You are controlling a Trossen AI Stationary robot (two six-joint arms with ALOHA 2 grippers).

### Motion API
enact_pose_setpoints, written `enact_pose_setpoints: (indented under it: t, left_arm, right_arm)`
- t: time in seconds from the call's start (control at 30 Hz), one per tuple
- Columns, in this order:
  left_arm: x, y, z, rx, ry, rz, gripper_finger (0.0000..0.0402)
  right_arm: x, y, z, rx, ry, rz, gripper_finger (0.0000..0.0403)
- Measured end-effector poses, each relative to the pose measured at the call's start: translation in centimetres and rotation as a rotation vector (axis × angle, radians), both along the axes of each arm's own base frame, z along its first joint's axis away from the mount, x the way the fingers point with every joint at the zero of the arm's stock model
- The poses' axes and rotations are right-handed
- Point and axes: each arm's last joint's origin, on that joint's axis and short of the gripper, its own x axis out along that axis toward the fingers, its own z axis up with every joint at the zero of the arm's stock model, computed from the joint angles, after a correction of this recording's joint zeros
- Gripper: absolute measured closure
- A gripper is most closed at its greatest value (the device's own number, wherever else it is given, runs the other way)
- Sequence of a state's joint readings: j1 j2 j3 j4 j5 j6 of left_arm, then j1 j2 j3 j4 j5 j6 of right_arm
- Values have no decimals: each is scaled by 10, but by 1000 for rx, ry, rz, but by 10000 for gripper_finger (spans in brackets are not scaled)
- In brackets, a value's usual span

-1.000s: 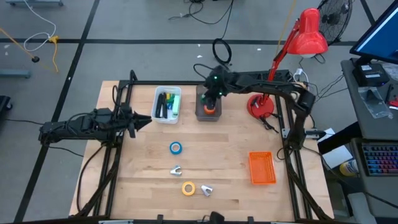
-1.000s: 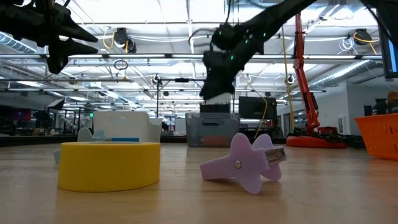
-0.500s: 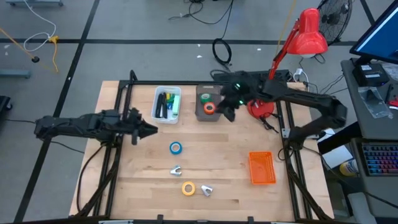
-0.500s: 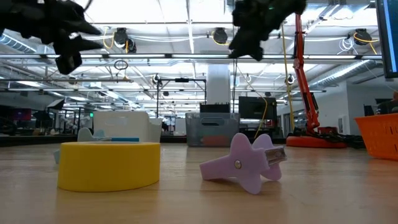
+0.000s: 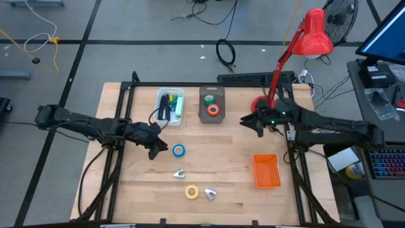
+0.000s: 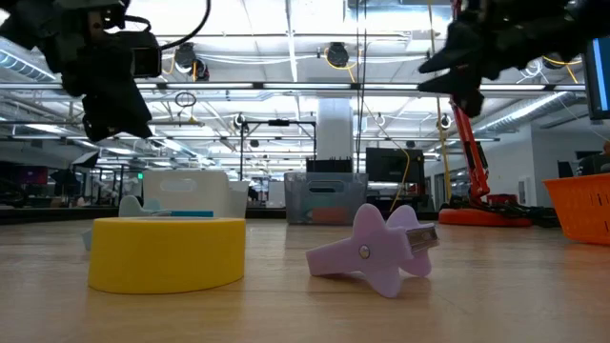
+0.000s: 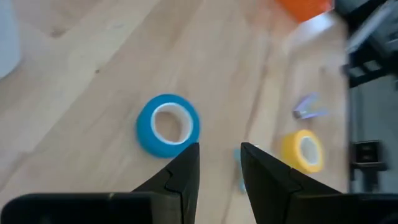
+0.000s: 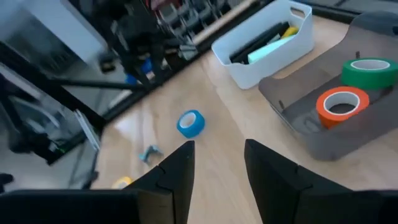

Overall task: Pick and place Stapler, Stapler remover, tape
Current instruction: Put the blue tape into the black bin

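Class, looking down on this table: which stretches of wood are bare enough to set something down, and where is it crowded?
Bare: between the grey tray and the orange basket, and the table's left strip. Crowded: around the blue tape, the yellow tape and both staple removers, with the left tool beside the blue roll.

Left tool (image 5: 166, 149) w/ blue tape (image 5: 179, 150) just ahead, bare counter (image 5: 221, 152) beyond; claw piece (image 5: 180, 173) & yellow tape (image 5: 191, 191) off to one side.

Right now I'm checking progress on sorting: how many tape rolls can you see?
4. The green roll and orange roll lie in the grey bin. The blue roll and yellow roll lie on the table.
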State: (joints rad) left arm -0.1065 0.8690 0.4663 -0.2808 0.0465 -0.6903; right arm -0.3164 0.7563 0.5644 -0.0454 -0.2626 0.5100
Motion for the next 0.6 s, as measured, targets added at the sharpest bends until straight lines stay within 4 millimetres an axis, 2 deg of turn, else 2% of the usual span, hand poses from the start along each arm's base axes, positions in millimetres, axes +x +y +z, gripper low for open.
enact_pose_setpoints:
  t: [0.33, 0.43, 0.6]
  left_arm:
    - [41, -4, 15, 34, 228, 96, 284]
    - [52, -5, 12, 12, 311, 151, 284]
    - [62, -6, -2, -75, 447, 255, 284]
  right_arm:
    - [-37, 10, -43, -35, -99, -13, 272]
    - [-44, 12, -48, -91, -120, -42, 272]
    - [-51, 11, -45, -299, -149, -102, 273]
